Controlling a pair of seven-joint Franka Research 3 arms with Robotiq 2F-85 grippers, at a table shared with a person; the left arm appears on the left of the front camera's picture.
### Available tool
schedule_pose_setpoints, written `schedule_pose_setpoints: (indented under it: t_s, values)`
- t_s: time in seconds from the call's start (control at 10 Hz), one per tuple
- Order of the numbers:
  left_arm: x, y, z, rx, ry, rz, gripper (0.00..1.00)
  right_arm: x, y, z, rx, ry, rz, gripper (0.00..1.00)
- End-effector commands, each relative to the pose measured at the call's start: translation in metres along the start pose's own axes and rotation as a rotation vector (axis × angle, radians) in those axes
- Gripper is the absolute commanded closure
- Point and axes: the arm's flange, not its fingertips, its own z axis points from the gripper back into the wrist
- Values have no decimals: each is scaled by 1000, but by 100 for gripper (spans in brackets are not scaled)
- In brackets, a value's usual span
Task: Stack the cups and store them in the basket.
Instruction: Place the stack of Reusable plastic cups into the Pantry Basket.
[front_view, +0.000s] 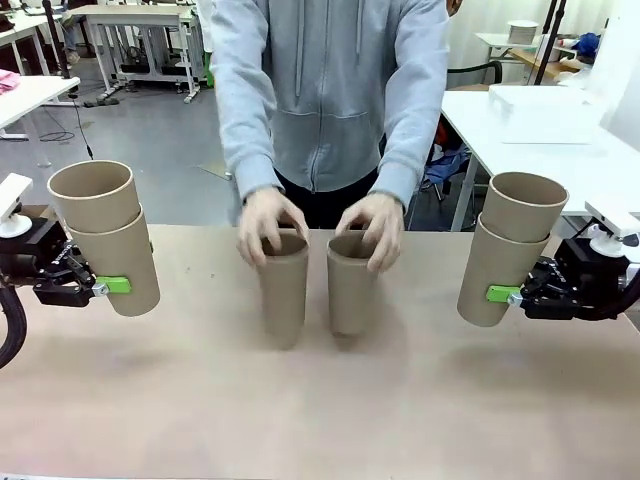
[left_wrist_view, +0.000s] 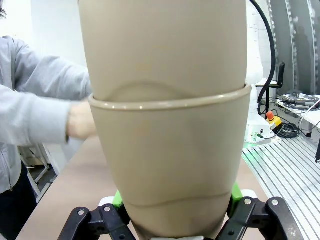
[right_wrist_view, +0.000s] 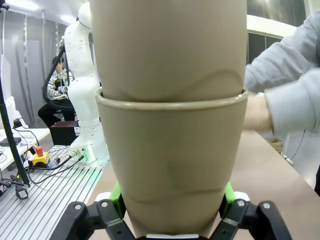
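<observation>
My left gripper (front_view: 112, 286) is shut on a stack of two tan cups (front_view: 108, 237), held above the table at the left and leaning outward. In the left wrist view that stack of two cups (left_wrist_view: 167, 150) stands between the green pads (left_wrist_view: 118, 198). At the right, my right gripper (front_view: 498, 294) is shut on another stack of two cups (front_view: 508, 248), seen close in the right wrist view (right_wrist_view: 170, 145). Two single cups (front_view: 283, 285) (front_view: 351, 282) stand upright mid-table, a person's hand on each rim. The basket is out of view.
The person (front_view: 330, 100) in a grey hoodie stands at the far edge, arms reaching over the table (front_view: 320, 410). White tables (front_view: 560, 130) stand behind at the right and left. The table's near half is bare wood.
</observation>
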Motion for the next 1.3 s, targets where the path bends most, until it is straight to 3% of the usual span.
schedule_pose_setpoints:
  t_s: [0.0,1.2]
  values:
    - [2,-2,-2,-3,-2,-7,16,3,-1,1,-3,-1,7,16]
    - [2,-2,-2,-3,-2,-7,16,3,-1,1,-3,-1,7,16]
